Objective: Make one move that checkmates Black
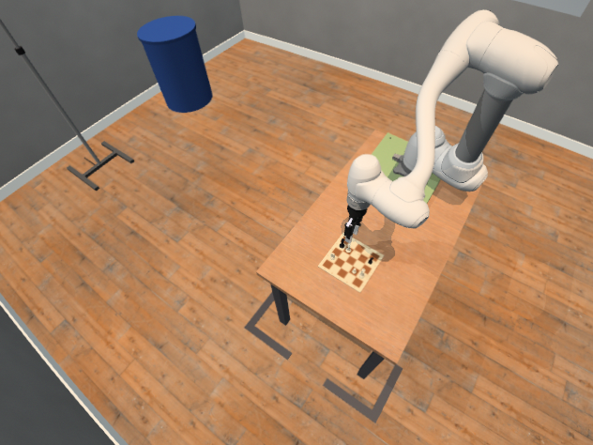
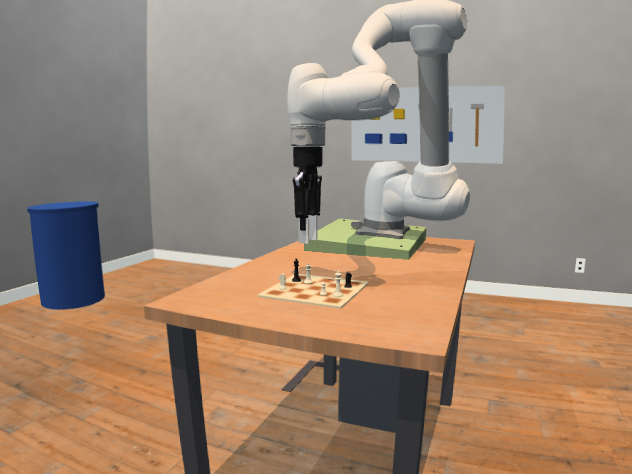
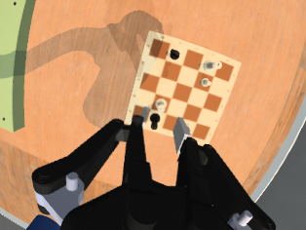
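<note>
Though light and rigid, the white piece [image 3: 160, 102] looks slim, smooth and easily tipped; a hold low on its stem seems safest. It stands upright beside the black king [image 3: 154, 119] at the board's [image 3: 228, 66] seven-o'clock edge, below the claw [image 3: 160, 128], whose fingers are parted and empty.

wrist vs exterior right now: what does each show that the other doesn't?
Wrist only: the chessboard squares from above, with the open, empty gripper fingers framing the edge where a black piece stands beside a white piece.

Exterior only: the gripper hanging well above the pieces, the whole arm, the blue barrel, the wall tool board, the table legs.

Both: chessboard, upright pieces, green base plate, table top.
</note>
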{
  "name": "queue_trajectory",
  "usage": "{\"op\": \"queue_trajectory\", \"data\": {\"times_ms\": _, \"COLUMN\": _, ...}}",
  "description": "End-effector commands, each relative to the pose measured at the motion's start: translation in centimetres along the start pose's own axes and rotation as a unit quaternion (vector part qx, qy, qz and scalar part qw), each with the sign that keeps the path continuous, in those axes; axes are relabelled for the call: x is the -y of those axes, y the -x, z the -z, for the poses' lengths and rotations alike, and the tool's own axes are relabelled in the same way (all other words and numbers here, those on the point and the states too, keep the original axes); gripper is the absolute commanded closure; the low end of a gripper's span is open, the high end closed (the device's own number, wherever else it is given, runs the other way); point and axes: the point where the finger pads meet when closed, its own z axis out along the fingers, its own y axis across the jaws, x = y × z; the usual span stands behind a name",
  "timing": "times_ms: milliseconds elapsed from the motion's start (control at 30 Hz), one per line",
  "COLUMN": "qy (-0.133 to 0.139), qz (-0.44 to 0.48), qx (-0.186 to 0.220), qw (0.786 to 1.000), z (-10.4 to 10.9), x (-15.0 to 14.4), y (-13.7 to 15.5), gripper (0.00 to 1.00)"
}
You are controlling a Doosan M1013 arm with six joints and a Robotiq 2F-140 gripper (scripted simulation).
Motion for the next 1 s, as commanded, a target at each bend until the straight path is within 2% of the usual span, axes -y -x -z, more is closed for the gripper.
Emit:
{"op": "queue_trajectory", "data": {"times_ms": 0, "qy": 0.000, "qz": 0.000, "qx": 0.000, "qw": 1.000, "z": 0.0, "x": 0.0, "y": 0.0, "gripper": 0.00}}
{"op": "queue_trajectory", "data": {"times_ms": 633, "qy": 0.000, "qz": 0.000, "qx": 0.000, "qw": 1.000, "z": 0.1, "x": 0.0, "y": 0.0, "gripper": 0.00}}
{"op": "queue_trajectory", "data": {"times_ms": 967, "qy": 0.000, "qz": 0.000, "qx": 0.000, "qw": 1.000, "z": 1.3, "x": 0.0, "y": 0.0, "gripper": 0.00}}
